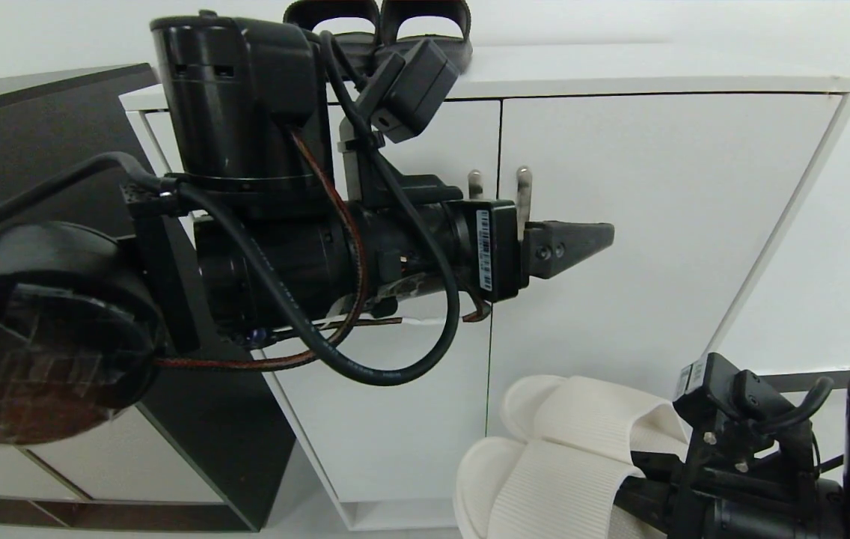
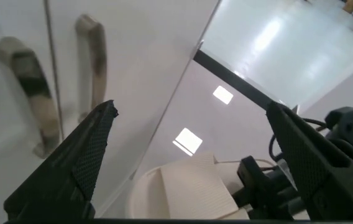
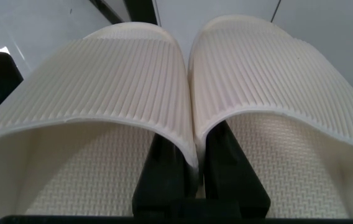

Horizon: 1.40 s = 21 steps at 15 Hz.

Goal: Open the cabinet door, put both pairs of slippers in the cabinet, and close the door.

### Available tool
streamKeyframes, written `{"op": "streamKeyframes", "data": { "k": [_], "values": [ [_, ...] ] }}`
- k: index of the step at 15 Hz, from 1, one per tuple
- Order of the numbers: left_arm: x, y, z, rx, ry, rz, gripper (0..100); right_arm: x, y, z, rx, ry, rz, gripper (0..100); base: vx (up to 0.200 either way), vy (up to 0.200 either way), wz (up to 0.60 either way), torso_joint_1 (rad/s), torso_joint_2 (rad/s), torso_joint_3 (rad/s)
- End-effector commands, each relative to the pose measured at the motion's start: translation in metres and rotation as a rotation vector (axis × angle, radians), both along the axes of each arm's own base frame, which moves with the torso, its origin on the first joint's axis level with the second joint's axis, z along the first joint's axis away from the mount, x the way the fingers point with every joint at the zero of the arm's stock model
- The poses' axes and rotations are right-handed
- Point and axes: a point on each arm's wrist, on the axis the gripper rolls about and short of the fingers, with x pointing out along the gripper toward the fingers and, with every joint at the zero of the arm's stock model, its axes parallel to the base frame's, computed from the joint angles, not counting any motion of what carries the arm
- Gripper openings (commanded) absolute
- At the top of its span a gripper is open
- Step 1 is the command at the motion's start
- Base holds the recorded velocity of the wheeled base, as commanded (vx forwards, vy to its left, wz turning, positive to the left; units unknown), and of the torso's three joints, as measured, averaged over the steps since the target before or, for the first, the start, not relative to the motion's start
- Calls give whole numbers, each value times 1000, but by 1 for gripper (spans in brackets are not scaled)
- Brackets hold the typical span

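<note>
While cabinet door (image 1: pixel 657 224) sits shut, left hand (image 2: pixel 192 112) (spread wide, empty) near handle (image 2: pixel 92 62) may miss grip; right hand (image 3: pixel 201 180), clamped on cream slippers (image 1: pixel 567 442), could block swinging door.

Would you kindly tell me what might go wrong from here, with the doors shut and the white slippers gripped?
The open left gripper hangs by two handles set close together; it might catch the wrong one or both.
The white slippers, clamped in the right gripper, sit low before the right door; that door could strike them swinging out.
The black slippers lie at the cabinet top's front edge near the left arm; a bump might knock them off.
</note>
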Motion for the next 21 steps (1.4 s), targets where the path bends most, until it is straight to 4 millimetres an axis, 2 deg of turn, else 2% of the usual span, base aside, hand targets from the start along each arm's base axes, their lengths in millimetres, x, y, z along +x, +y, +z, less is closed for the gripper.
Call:
{"op": "streamKeyframes", "data": {
  "k": [1, 13, 19, 20, 21],
  "values": [
    [6, 2, 0, -2, -1, 21, 100, 0, 1, -1, -4, 3, 1, 0, 0, 0, 0, 0, 0, 0],
    [31, -18, -13, 1, 2, 30, 100, -2, 1, -3, -28, -15, 21, 0, 0, 0, 0, 0, 0, 0],
    [35, -21, -13, -3, 0, 24, 100, -6, 2, -5, -32, -10, 41, 0, 0, 0, 0, 0, 0, 0],
    [36, -23, -14, 0, 4, 24, 0, -6, 2, -5, -33, -9, 44, 0, 0, 0, 0, 0, 0, 0],
    [36, -23, -14, -1, 4, 24, 0, -7, 2, -6, -33, -7, 48, 0, 0, 0, 0, 0, 0, 0]
  ]
}}
